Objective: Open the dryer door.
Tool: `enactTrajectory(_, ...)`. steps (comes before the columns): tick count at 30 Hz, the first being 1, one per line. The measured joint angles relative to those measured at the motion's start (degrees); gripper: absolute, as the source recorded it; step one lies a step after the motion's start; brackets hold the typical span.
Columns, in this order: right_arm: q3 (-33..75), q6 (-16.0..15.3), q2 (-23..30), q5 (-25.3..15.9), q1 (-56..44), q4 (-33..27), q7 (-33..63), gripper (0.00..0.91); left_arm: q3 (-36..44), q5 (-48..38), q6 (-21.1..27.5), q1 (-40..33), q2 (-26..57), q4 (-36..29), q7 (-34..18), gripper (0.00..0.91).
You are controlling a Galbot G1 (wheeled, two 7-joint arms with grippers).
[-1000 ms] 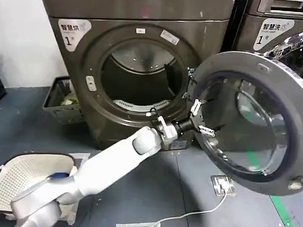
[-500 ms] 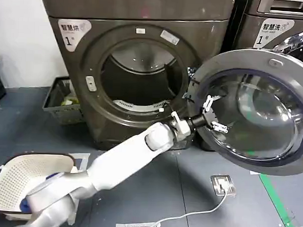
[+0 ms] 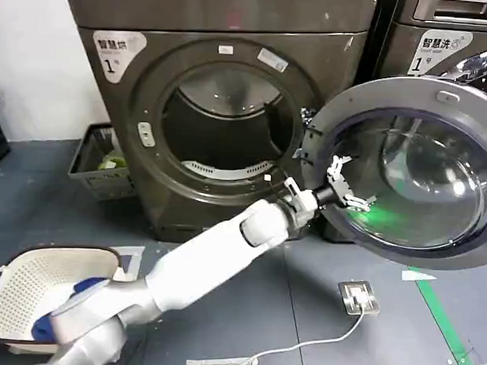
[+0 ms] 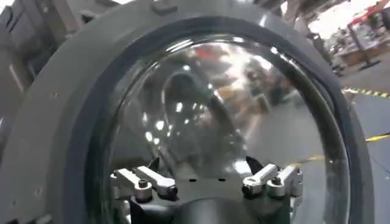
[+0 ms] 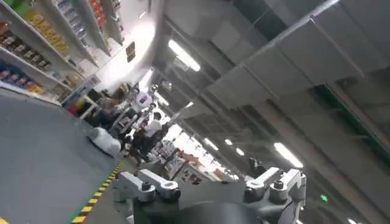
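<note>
Dryer [image 3: 150, 107]: dark bronze-grey front-loader, white "1" badge at the upper left corner, drum mouth exposed.

Door [image 3: 470, 118]: swung wide to the dryer's right, hinged at the mouth's right edge, its grey inner face and glass bowl turned toward the camera; it is seen in the left wrist view as a grey ring around curved glass [image 4: 55, 122].

Left gripper [image 3: 346, 186]: carried on the white arm stretched across the front of the dryer, placed against the lower left part of the door's glass. Fingers are spread apart, nothing held between them [image 4: 207, 182].

Right gripper [image 5: 210, 185]: fingers parted, nothing gripped, pointed up at a ceiling.

Basket [image 3: 96, 157]: set on the floor left of the dryer.
</note>
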Motion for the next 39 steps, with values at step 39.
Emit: enactTrajectory(39, -2.1, -2.2, -3.5, 1.7, 2.3, 1.5, -2.5, 0.907, -11.6, -1.8, 1.0, 15.1, 23.8, -34.3, 5.5, 0.907)
